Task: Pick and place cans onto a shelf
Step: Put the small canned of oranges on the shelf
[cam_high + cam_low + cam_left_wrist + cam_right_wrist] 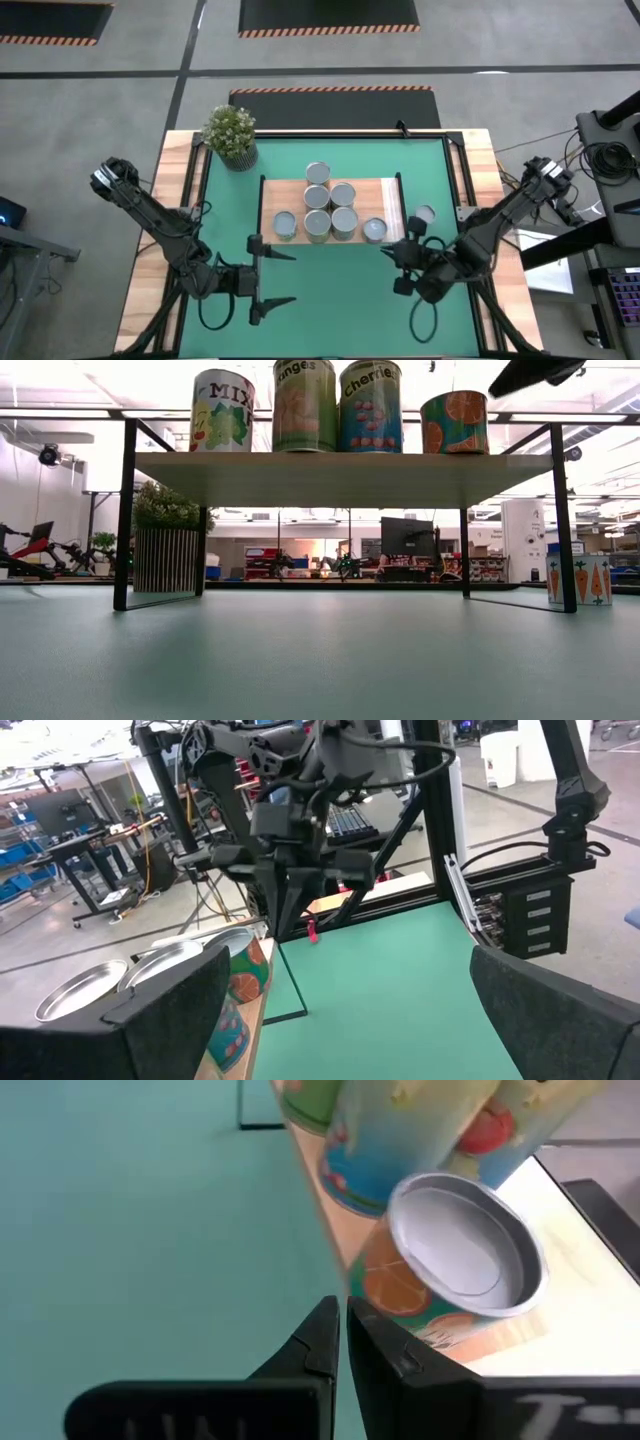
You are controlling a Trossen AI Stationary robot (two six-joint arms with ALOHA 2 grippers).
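Just beyond the closed right end effector (343,1342) stands the orange-labelled can (450,1270).

Lighting is even and diffuse in the high view; the green mat (330,290) shows no hard shadows, only faint soft ones beneath both arms. The low view is strongly backlit: ceiling lights and bright windows behind the shelf (340,478) wash out the upper background, and the shelf's underside reads dull and shaded. The near mat surface there is soft and out of focus, with a pale sheen. In the left wrist view, near fingers (170,1020) are blurred dark masses; the room beyond is bright. In the right wrist view, the cans (465,1255) are blurred and tilted by perspective, with glare on one silvery top.
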